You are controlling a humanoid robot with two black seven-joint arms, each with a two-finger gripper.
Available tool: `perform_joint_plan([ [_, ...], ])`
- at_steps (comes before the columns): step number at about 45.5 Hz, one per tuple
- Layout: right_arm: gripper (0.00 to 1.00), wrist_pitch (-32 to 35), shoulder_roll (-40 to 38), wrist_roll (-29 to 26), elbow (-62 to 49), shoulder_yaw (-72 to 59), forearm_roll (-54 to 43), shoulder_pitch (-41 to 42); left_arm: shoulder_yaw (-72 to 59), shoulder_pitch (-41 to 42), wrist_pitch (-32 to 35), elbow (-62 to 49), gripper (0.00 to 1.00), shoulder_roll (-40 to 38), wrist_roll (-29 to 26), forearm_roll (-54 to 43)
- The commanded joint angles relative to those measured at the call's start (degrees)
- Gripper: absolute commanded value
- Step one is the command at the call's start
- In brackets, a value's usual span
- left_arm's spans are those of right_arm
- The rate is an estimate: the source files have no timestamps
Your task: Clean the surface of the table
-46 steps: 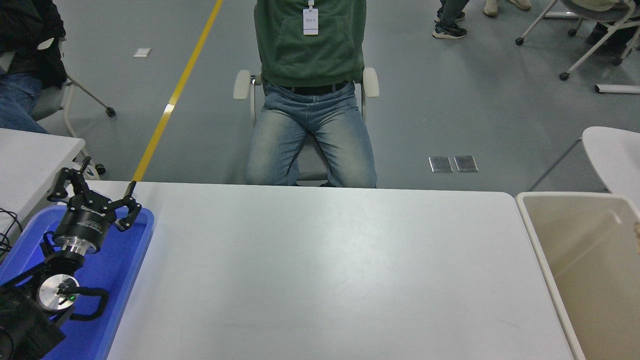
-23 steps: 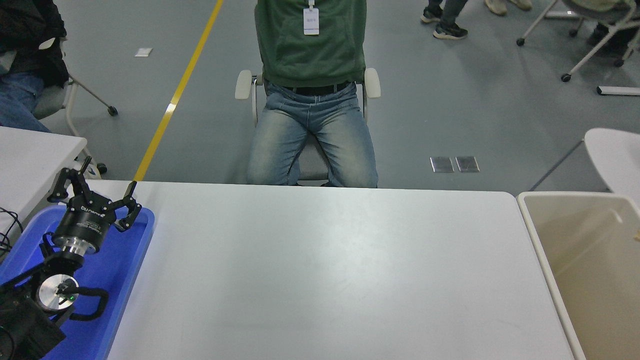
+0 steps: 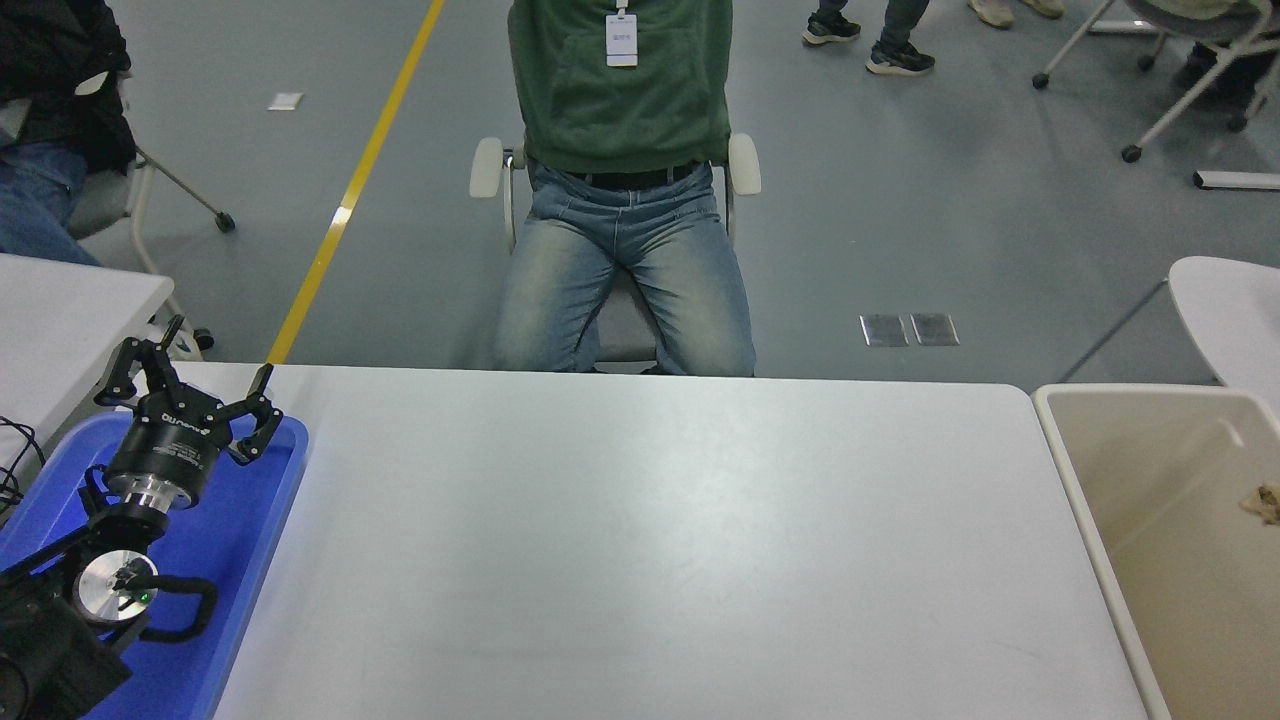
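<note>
The table surface (image 3: 640,540) fills the lower middle of the view, matte white, and nothing lies on the part that shows. At its right edge stands a beige bin (image 3: 1090,540) with a small brownish scrap (image 3: 1262,500) held over it by the right gripper; at its left edge sits a blue tray (image 3: 255,520). The left gripper (image 3: 190,395) hangs over that tray with its fingers spread apart, holding nothing. The right arm is out of sight.

By the look of it the clearing is done or nearly so. To finish well, any last sweep should run toward the bin, low and flat, without nudging the bin's rim.

Beyond the table's far edge a person (image 3: 620,200) sits on a white chair. The floor is grey with a yellow line (image 3: 350,190); a smaller white table (image 3: 60,310) stands past the tray.
</note>
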Motion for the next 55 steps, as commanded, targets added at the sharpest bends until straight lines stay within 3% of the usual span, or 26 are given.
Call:
perform_joint_plan([
  [1, 0.00, -4.50, 5.96, -1.18, -3.87, -0.15, 2.62, 0.02, 0.00, 0.00, 0.00, 0.00, 1.00, 0.00, 0.00, 0.00],
  [16, 0.00, -4.50, 6.75, -1.44, -3.87, 0.03, 2.80, -0.33, 0.00, 0.00, 0.00, 0.00, 1.00, 0.00, 0.00, 0.00],
  [20, 0.68, -4.41, 6.75, -1.44, -3.78, 0.03, 4.11, -0.42, 0.00, 0.00, 0.00, 0.00, 1.00, 0.00, 0.00, 0.00],
  [21, 0.96, -4.32, 6.58, -1.36, -3.52, -0.24, 4.72, -0.51, 0.00, 0.00, 0.00, 0.00, 1.00, 0.00, 0.00, 0.00],
  [22, 1.00, -3.89, 6.49, -1.35, -3.43, -0.24, 5.25, -0.51, 0.00, 0.00, 0.00, 0.00, 1.00, 0.00, 0.00, 0.00],
  [41, 1.00, -3.62, 5.61, -1.27, -1.41, 0.46, 5.87, -0.60, 0.00, 0.00, 0.09, 0.00, 1.00, 0.00, 0.00, 0.00],
  [55, 1.00, -3.97, -6.25, -1.27, 17.92, 2.31, 12.81, -0.33, 0.00, 0.00, 0.00, 0.00, 1.00, 0.00, 0.00, 0.00],
])
